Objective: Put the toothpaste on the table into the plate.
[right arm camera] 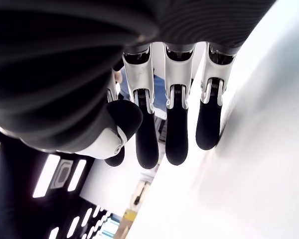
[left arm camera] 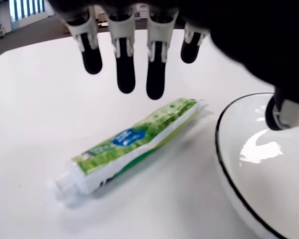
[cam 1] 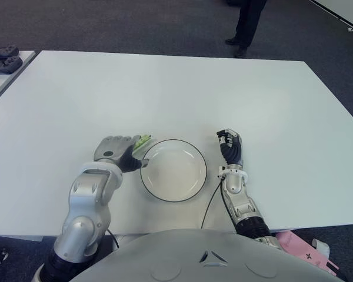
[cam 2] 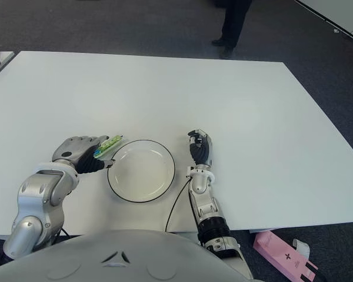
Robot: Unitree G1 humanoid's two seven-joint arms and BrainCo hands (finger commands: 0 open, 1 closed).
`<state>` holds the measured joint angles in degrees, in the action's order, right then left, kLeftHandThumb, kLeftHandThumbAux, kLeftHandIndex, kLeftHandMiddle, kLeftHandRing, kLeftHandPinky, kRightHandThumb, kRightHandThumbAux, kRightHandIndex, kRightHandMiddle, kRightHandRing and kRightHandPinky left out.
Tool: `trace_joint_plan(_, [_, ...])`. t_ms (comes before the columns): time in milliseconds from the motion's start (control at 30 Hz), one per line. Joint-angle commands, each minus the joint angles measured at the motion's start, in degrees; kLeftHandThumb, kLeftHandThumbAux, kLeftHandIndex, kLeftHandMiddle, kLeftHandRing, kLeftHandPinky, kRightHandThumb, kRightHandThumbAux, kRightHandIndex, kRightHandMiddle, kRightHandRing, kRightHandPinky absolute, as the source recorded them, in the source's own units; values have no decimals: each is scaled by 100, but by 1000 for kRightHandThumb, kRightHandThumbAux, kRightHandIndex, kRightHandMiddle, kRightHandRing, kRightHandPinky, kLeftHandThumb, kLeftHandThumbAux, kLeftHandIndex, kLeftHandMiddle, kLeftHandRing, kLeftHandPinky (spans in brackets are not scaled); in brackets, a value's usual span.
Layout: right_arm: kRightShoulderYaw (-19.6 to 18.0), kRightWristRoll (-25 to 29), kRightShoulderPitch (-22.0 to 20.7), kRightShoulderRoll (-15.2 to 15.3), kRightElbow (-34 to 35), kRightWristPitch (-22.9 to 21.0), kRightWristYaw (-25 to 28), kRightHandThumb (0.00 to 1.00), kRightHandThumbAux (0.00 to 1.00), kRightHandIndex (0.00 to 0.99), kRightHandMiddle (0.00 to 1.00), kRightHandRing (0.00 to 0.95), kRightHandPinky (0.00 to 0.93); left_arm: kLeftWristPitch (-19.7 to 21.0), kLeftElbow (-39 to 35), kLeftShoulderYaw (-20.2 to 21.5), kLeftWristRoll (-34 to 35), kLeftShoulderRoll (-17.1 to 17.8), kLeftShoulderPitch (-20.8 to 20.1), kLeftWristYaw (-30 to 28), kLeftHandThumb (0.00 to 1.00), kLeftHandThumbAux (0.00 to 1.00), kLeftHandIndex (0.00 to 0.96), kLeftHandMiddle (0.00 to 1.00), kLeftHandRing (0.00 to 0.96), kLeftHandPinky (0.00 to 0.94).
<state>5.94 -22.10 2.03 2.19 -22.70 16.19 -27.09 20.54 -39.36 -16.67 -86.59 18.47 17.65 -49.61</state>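
Left hand (cam 1: pixel 119 151) hovered fingers-spread over toothpaste (left arm camera: pixel 132 144), nothing gripped. Plate (cam 1: pixel 195 187) rim sat just right; thumb could clip it or skid the tube. Right hand (cam 1: pixel 231 147) idle, empty.

No legible text; perhaps a blurred blue label on the toothpaste (left arm camera: pixel 134 149).

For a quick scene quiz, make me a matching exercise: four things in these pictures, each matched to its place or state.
1. toothpaste
2. plate
3. left robot hand
4. right robot hand

A. empty, between the two hands
B. open, over the tube
C. lying on the table beside the plate's left rim
D. to the right of the plate, holding nothing

Pairs: 1-C, 2-A, 3-B, 4-D
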Motion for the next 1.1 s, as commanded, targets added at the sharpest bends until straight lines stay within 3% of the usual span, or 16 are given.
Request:
trace_joint_plan(33, [-24,3,115,1,35,-135,15,842,688,460,434,407,414,117,142,154,-242,-291,359,196,318,334,0,202,171,123])
trace_joint_plan(433, [-49,37,212,21,223,-195,122,843,687,455,440,416,416,287,339,335,-512,-944,974,1159,354,287,0,162,133,111])
trace_joint_plan(567, [-53,42,223,36,268,-218,185,842,687,451,443,415,412,415,597,476,-309,-1131,1222,1874,385,279,0,151,122,115])
trace_joint_plan(1100, [-105,209,226,64,290,-148,408,839,688,433,454,435,427,573,1141,845,71,-1294,1218,3100,472,278,0,147,104,72])
